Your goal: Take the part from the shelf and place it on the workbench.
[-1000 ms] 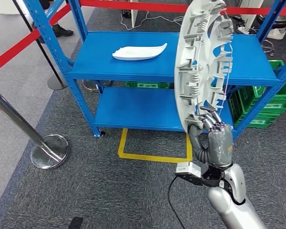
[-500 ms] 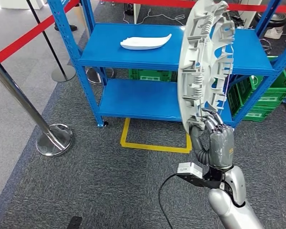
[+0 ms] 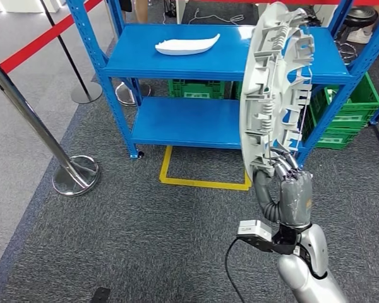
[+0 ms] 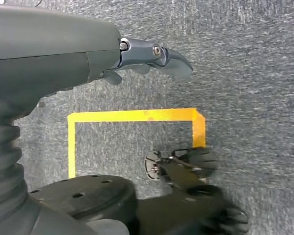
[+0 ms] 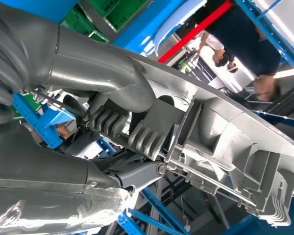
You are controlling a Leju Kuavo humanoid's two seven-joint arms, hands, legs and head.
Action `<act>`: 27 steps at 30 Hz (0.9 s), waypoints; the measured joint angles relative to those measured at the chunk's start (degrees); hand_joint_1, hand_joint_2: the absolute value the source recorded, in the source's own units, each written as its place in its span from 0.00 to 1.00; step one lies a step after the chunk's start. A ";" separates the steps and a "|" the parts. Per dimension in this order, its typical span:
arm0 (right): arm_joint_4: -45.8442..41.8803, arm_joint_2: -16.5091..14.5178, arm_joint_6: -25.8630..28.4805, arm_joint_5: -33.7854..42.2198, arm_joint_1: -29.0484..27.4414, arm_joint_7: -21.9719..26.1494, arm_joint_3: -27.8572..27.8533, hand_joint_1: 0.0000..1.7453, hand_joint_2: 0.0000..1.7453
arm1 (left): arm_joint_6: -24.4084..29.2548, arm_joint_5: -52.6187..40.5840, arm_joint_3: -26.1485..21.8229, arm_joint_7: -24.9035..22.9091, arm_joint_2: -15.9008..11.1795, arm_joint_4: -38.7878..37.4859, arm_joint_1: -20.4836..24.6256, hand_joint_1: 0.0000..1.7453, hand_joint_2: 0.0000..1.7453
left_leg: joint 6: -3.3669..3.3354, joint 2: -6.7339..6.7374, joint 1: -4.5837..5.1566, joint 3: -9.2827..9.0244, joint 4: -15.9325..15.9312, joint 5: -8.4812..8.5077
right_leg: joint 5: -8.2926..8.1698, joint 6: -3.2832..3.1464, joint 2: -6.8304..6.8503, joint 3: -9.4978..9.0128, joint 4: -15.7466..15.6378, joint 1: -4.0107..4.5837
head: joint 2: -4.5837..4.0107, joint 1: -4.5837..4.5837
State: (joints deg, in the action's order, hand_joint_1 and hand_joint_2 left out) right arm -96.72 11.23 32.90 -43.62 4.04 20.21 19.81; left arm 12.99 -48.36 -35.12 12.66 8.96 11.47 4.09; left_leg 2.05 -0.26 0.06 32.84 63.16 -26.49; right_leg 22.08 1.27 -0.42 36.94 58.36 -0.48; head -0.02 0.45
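A large grey-white plastic part [image 3: 273,95], ribbed on the side facing me, stands upright on edge in front of the blue shelf [image 3: 235,60]. My right hand [image 3: 287,192] grips it by its lower rim from below. In the right wrist view the thumb [image 5: 86,68] and the dark fingers [image 5: 138,174] clamp that part [image 5: 227,132] at its ribbed edge. A second, slim white part [image 3: 186,44] lies on the shelf's top deck. My left hand [image 4: 64,58] hangs over the carpet holding nothing, its fingers [image 4: 167,56] stretched out.
A chrome stanchion [image 3: 76,173] with a red belt [image 3: 44,39] stands at the left. Green crates [image 3: 349,120] sit under and behind the shelf's right end. Yellow tape [image 3: 202,183] marks the grey carpet in front of the shelf. People [image 5: 249,54] stand beyond the shelf.
The whole picture has shifted, so the camera has moved: the shelf now sits higher and farther off. My right hand still holds the part in the same grip.
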 joint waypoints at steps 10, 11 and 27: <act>-0.49 -0.07 0.33 0.44 -0.50 0.56 -0.95 1.00 1.00 | 0.37 -0.67 -0.01 0.03 -0.02 0.00 -0.20 0.00 1.00 | -2.08 -0.07 0.77 -3.07 -7.49 -0.56 | -3.40 1.14 0.12 0.89 -1.83 -0.29 | 0.00 0.22; -0.49 -0.07 0.33 0.31 -0.51 0.56 -1.03 1.00 1.00 | 0.37 -0.75 -0.01 0.01 -0.04 0.00 -0.20 0.00 1.00 | -2.24 -0.07 0.88 -2.88 -7.45 -0.45 | -3.64 1.46 0.12 0.93 -2.02 -0.41 | 0.00 0.21; -0.43 -0.09 0.28 -0.77 -1.07 0.31 -1.55 1.00 1.00 | 0.39 -1.42 -0.01 0.04 -0.31 0.00 -0.29 0.00 1.00 | -3.63 -1.57 0.78 -1.88 -7.87 1.51 | 4.02 2.92 0.05 5.66 12.82 -0.88 | 0.00 0.28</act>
State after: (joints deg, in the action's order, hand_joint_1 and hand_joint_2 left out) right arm -97.15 11.15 33.18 -44.39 2.97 20.51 18.27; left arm 13.38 -49.78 -35.12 12.70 8.66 11.47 3.80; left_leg -1.57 -1.83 0.84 30.96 55.29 -24.98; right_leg 26.10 4.19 -0.37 42.61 71.18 -1.36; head -0.02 0.73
